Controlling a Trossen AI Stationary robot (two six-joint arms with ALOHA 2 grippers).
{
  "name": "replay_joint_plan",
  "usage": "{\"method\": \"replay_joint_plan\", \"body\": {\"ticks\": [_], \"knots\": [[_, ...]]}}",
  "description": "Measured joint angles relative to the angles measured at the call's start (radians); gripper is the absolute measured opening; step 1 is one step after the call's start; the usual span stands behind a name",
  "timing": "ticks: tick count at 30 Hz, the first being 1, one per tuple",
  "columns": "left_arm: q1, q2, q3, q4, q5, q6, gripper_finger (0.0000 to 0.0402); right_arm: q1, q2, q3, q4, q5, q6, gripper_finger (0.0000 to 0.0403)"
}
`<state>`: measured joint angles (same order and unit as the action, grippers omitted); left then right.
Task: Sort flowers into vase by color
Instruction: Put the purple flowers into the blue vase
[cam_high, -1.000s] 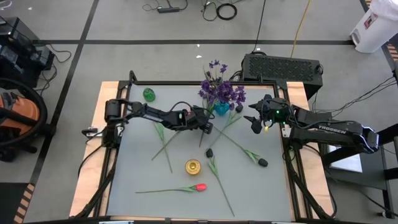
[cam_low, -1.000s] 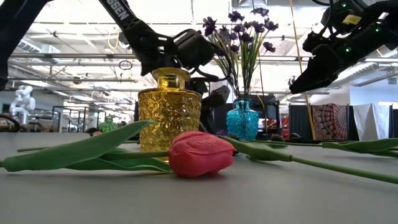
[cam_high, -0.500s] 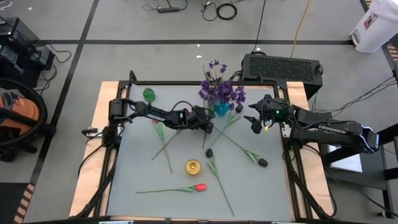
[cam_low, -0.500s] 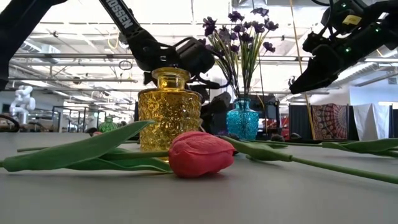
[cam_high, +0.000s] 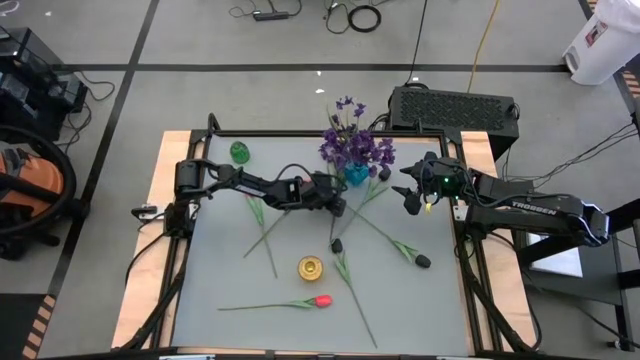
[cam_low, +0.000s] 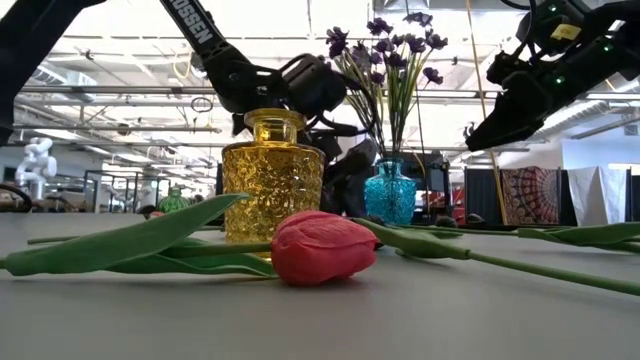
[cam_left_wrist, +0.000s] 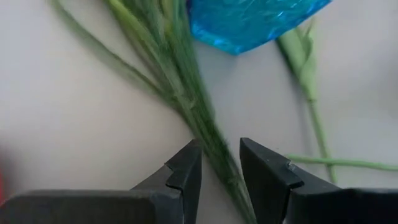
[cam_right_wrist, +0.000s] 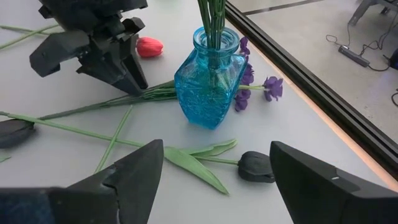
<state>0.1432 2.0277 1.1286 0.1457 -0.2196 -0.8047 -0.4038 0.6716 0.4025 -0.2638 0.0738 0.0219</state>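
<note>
Purple flowers stand in the blue vase (cam_high: 355, 176) at the far middle of the table. A loose bundle of purple-flower stems (cam_left_wrist: 186, 99) lies flat on the table beside that vase, its bloom (cam_right_wrist: 272, 87) past the vase's far side. My left gripper (cam_left_wrist: 221, 165) slants down over the bundle, open, one finger on either side of the stems. My right gripper (cam_high: 408, 200) hangs open in the air to the right of the vase. A red tulip (cam_high: 320, 300) and dark tulips (cam_high: 337, 245) (cam_high: 423, 262) (cam_right_wrist: 256, 167) lie on the table.
A yellow glass vase (cam_high: 311, 267) stands near the table's middle front, a small green vase (cam_high: 239, 152) at the far left. Another red tulip (cam_right_wrist: 149, 46) lies behind my left arm. Long green stems cross the table's middle. A wooden rim (cam_high: 170, 150) borders the grey top.
My left gripper has tipped a little further down over the stems beside the blue vase without leaving its place. Its fingers keep the same gap.
</note>
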Motion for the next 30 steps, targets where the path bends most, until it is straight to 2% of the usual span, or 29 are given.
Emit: {"method": "replay_joint_plan", "body": {"ticks": [9,30], "knots": [[0.000,0.000,0.000,0.045,0.024,0.000,0.0116,0.000,0.000,0.000,0.000,0.000,0.000,0.0286],[0.000,0.035,0.000,0.033,-0.015,0.000,0.0116,0.000,0.000,0.000,0.000,0.000,0.000,0.0286]]}}
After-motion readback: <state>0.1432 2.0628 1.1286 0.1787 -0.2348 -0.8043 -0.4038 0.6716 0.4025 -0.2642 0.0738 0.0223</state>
